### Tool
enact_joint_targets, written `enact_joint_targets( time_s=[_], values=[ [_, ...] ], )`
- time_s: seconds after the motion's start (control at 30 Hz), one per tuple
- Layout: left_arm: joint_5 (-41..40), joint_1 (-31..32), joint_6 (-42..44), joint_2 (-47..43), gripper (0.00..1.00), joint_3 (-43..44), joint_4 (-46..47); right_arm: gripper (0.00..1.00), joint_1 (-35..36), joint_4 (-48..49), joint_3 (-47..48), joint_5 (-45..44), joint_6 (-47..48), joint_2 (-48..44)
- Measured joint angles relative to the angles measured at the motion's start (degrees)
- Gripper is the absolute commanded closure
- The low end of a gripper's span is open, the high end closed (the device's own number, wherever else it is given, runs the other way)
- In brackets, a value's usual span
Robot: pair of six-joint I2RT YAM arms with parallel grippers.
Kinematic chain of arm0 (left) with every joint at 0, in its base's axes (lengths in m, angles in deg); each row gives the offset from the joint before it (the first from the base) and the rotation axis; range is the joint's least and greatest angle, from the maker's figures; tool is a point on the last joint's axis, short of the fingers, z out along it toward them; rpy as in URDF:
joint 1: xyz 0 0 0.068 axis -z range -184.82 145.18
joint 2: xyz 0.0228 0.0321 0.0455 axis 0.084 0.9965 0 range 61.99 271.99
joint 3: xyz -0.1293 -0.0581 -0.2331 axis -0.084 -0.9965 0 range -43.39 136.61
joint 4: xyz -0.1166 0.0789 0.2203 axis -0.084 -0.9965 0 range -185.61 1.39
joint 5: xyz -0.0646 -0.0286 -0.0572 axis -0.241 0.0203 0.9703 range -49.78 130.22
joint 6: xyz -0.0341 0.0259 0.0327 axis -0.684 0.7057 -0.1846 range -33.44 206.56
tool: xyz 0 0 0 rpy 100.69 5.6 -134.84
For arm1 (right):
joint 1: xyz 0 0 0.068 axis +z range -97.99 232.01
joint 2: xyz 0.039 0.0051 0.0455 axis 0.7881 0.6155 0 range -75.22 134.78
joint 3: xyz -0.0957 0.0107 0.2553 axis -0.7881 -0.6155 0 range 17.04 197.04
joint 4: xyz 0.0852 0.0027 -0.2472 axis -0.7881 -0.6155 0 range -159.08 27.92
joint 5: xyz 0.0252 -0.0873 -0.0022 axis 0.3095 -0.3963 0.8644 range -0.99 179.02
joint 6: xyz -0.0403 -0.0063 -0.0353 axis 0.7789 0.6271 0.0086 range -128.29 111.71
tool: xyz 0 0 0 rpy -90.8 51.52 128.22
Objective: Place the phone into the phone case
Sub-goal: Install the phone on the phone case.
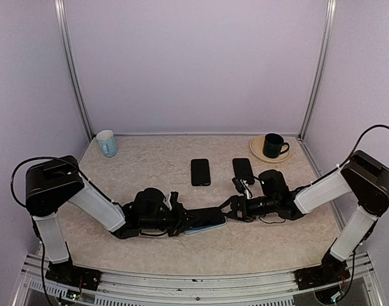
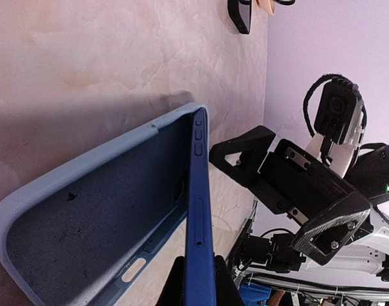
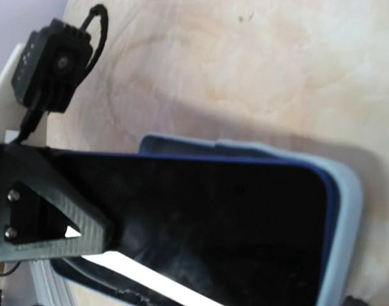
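**Phone tipped into the case, one end raised**

The dark blue, glass-fronted phone [image 2: 199, 210] lies left to right across the pale marbled table [image 1: 150, 172]. Its far end is tucked into the light-blue silicone case [image 2: 67, 175]. The near end is raised by the left gripper [image 2: 199, 284], clamped across its faces. The right gripper [image 1: 233, 208] stands spread at the far end. The phone is probably stiff, slick and breakable, so grip its edges; the case should flex.
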Motion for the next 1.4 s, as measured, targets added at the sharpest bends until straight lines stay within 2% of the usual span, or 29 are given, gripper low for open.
enact_joint_targets(
  time_s=[0.47, 0.87, 1.4],
  values=[
    [3.19, -0.22, 3.78, -0.04, 1.00, -0.13, 0.00, 0.00, -1.66, -0.57, -0.15, 0.87, 0.39, -0.13],
    [5.68, -1.07, 3.85, 0.00, 1.00, -0.04, -0.44, 0.00, -0.17, -1.05, 4.81, 1.29, 0.35, 5.29],
    [8.41, -2.32, 1.92, 1.38, 1.00, -0.13, 1.03, 0.00, 0.83, -0.42, 5.40, -0.28, 0.13, 5.81]
  ],
)
